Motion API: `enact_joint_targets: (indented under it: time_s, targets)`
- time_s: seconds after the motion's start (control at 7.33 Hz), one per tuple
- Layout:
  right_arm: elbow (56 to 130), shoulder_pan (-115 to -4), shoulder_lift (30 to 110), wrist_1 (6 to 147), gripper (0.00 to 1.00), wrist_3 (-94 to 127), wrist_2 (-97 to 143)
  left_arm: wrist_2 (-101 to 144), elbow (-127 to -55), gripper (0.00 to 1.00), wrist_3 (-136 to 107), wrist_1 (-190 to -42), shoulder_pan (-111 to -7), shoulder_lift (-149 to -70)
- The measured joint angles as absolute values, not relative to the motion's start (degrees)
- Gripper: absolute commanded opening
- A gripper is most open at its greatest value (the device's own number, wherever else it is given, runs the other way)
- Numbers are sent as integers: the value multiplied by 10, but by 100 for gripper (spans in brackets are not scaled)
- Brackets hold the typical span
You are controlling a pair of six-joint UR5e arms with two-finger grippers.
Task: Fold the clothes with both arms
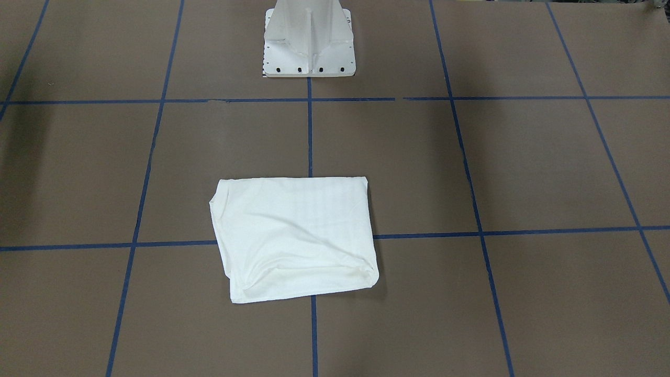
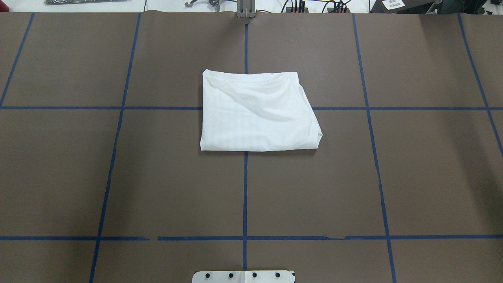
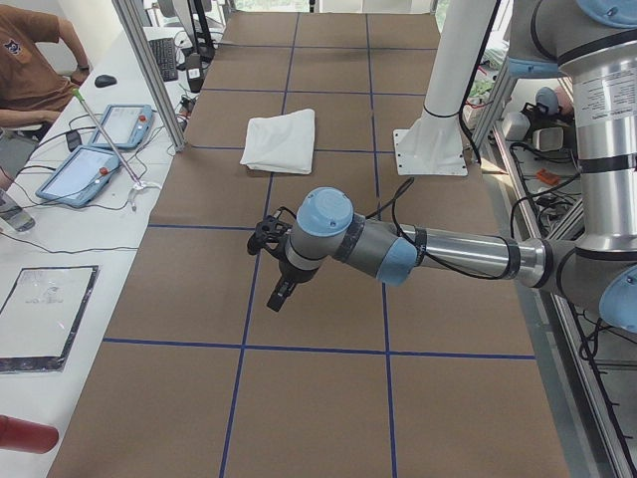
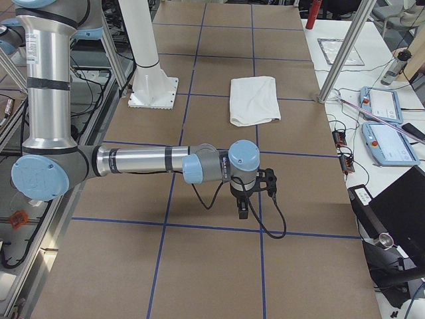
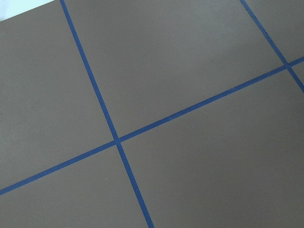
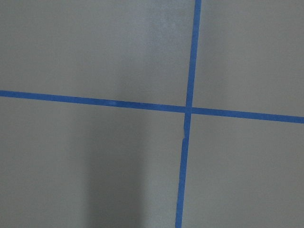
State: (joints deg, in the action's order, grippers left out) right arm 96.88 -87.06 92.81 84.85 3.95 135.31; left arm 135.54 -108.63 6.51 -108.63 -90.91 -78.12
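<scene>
Shirt [image 2: 255, 114]: white, folded into rectangle, rumpled along edge far from robot. Long axis runs between left tool [image 3: 282, 294] and right tool [image 4: 243, 209]. Cannot tell whether either tool is clenched or released.

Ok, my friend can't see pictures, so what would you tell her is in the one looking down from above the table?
A white shirt lies folded into a rough rectangle in the middle of a brown table, right where two blue tape lines cross. The edge of a white base peeks in at the bottom.
</scene>
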Motion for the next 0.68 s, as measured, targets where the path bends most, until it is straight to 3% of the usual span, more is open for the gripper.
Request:
enact_joint_targets:
  time_s: [0.68]
  targets:
    - [962,-872,924,848,100,40,1355,1348,-1092,100,64,-1086,-909,-782]
